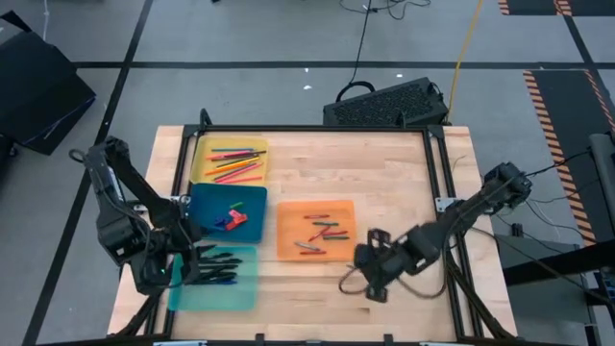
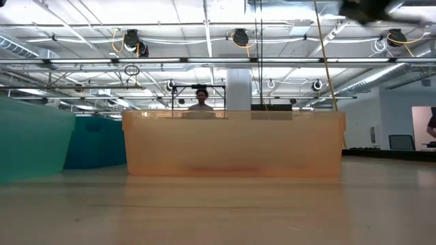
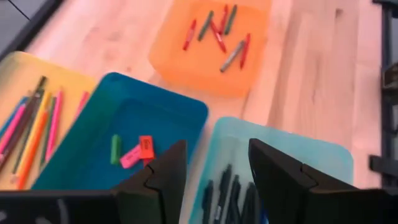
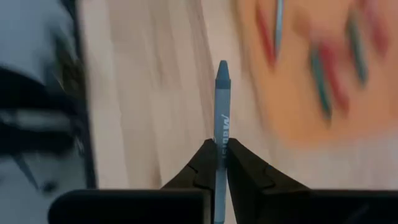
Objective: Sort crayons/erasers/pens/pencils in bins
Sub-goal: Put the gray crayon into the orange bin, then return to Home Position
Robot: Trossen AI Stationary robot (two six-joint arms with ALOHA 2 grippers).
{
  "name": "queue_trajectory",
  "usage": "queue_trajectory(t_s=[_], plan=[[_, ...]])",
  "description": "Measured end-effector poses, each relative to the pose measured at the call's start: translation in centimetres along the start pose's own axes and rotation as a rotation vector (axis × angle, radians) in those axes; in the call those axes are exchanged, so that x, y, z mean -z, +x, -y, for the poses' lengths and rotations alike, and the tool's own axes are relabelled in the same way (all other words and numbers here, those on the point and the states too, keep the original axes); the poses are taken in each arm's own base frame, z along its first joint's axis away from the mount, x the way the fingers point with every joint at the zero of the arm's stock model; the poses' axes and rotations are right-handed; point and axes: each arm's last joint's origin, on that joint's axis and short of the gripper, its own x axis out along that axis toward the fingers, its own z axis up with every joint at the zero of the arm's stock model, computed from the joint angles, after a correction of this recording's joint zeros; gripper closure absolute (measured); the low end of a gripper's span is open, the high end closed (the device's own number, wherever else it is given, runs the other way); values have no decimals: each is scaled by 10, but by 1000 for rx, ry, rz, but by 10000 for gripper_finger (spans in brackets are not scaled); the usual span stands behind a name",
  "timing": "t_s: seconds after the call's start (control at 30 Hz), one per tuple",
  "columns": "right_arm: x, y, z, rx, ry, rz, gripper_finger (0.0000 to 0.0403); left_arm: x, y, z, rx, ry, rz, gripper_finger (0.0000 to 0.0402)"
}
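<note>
Between the right gripper's (image 4: 219, 163) closed fingers, a grey-blue crayon (image 4: 221, 106) points forward; ahead and to one side lies the orange bin (image 1: 316, 231) of crayons, where it likely goes next. Farther off, the left gripper (image 3: 216, 180) waits open over the teal bin (image 3: 323, 155).

You see pencils (image 1: 233, 163) in the yellow bin (image 1: 200, 160) | erasers (image 1: 231, 219) in the blue bin (image 1: 252, 204) | pens (image 1: 217, 268) in the teal bin (image 1: 240, 293) | crayons (image 1: 321, 234) in the orange bin (image 1: 290, 217) | one grey crayon (image 4: 221, 124) pinched in the right gripper (image 4: 217, 163).
</note>
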Motion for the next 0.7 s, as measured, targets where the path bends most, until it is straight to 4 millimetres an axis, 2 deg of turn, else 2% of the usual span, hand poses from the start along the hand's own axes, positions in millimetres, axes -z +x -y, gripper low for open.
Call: queue_trajectory(t_s=[0.07, 0.13, 0.23, 0.33, 0.47, 0.57, 0.63, 0.7], plan=[[-23, -7, 4, 18, -33, 83, 388, -3, 1, -2, -14, -4, 25, 229], [-45, -3, 13, 61, -70, 127, 388, -7, 2, -3, -15, -14, 53, 229], [-78, 14, 31, 117, -91, 172, 388, -12, 1, -7, 1, -18, 81, 229], [-98, 45, 55, 145, -116, 143, 388, -17, 0, -9, 20, -19, 104, 229], [-107, 90, 81, 174, -157, 31, 386, -23, -2, -11, 44, -20, 154, 229], [-106, 117, 90, 184, -194, -38, 370, -27, -1, -9, 59, -18, 173, 229], [-104, 128, 92, 186, -208, -59, 350, -30, 0, -8, 72, -21, 188, 229], [-104, 129, 91, 169, -215, -64, 325, -34, 2, -7, 79, -26, 205, 229]])
